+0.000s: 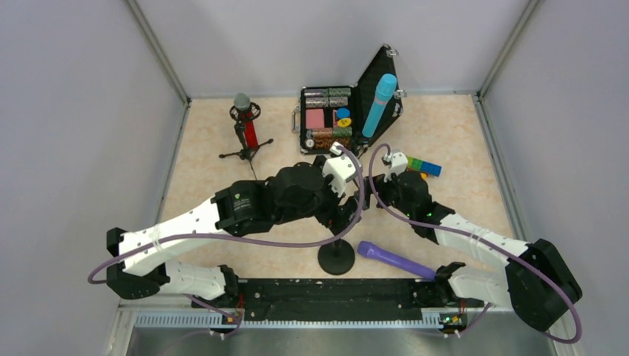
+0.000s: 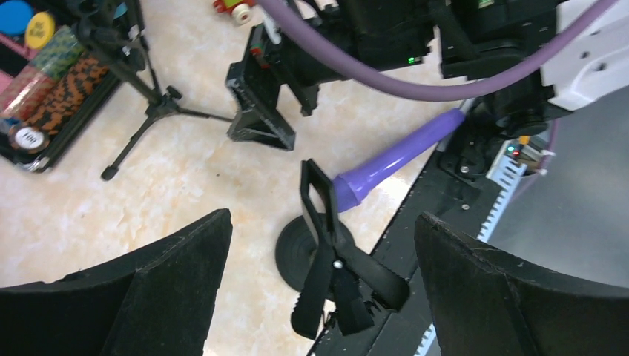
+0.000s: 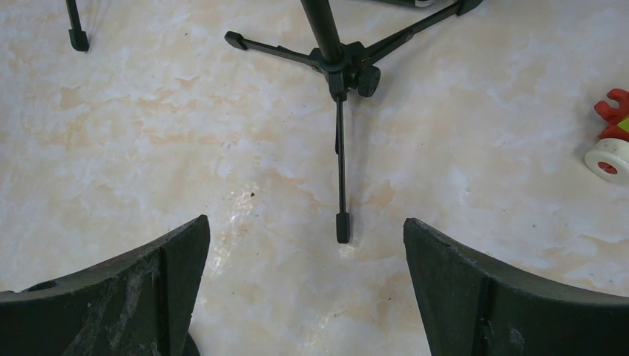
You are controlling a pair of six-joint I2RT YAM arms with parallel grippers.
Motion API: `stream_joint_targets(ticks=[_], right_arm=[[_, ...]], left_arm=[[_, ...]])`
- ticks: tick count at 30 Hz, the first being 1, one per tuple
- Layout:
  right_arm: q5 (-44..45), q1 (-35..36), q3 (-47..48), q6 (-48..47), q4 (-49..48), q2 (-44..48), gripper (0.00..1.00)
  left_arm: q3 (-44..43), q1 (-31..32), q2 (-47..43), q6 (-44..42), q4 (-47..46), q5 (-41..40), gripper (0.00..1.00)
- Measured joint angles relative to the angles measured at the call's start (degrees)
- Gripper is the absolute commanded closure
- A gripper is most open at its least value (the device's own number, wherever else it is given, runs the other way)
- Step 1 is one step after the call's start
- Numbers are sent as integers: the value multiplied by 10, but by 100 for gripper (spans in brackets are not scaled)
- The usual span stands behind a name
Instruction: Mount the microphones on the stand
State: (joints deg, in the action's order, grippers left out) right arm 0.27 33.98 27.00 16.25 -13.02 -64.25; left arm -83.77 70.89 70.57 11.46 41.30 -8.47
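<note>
Microphones: the red mic (image 1: 242,111) sits in a tripod stand (image 1: 247,152) at the far left. The blue mic (image 1: 379,104) sits in a second tripod stand in front of the open case (image 1: 326,119). The purple mic (image 1: 393,259) lies flat on the table (image 1: 208,178), one end just beside a round-base stand (image 1: 336,256). The left gripper (image 2: 323,219) hangs over that stand's clip (image 2: 315,193), jaws spread wide, holding nothing. The right gripper (image 3: 304,222), equally wide and empty, hovers above the second tripod (image 3: 341,59), with the brick car (image 3: 612,141) off to one side
</note>
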Motion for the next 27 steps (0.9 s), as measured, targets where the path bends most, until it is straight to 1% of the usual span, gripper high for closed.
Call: stream_joint_targets(ticks=[3, 6, 7, 10, 12, 13, 15, 16, 17, 22, 27], right_arm=[[3, 0, 0, 1, 3, -1, 1], [5, 0, 0, 1, 4, -3, 1], [6, 0, 0, 1, 5, -4, 1], [8, 0, 0, 1, 6, -9, 1], [10, 0, 0, 1, 6, -10, 1], [11, 0, 0, 1, 6, -11, 1], [12, 0, 0, 1, 6, -11, 1], [13, 0, 0, 1, 6, -11, 1], [13, 0, 0, 1, 6, -11, 1], [16, 0, 1, 1, 6, -14, 1], [16, 0, 1, 1, 6, -15, 1]], left_arm=[[11, 7, 1, 5, 4, -40, 6], [20, 8, 1, 9, 5, -65, 13], [22, 9, 1, 9, 5, -70, 18], [24, 9, 1, 10, 5, -75, 41], [26, 10, 1, 5, 5, -74, 53], [26, 10, 1, 4, 5, -74, 62], [26, 10, 1, 2, 2, -68, 86], [26, 10, -1, -2, 2, -63, 95], [29, 11, -4, -6, 0, -58, 100], [69, 12, -38, -34, -28, -43, 100], [120, 12, -74, -53, -86, -51, 100]])
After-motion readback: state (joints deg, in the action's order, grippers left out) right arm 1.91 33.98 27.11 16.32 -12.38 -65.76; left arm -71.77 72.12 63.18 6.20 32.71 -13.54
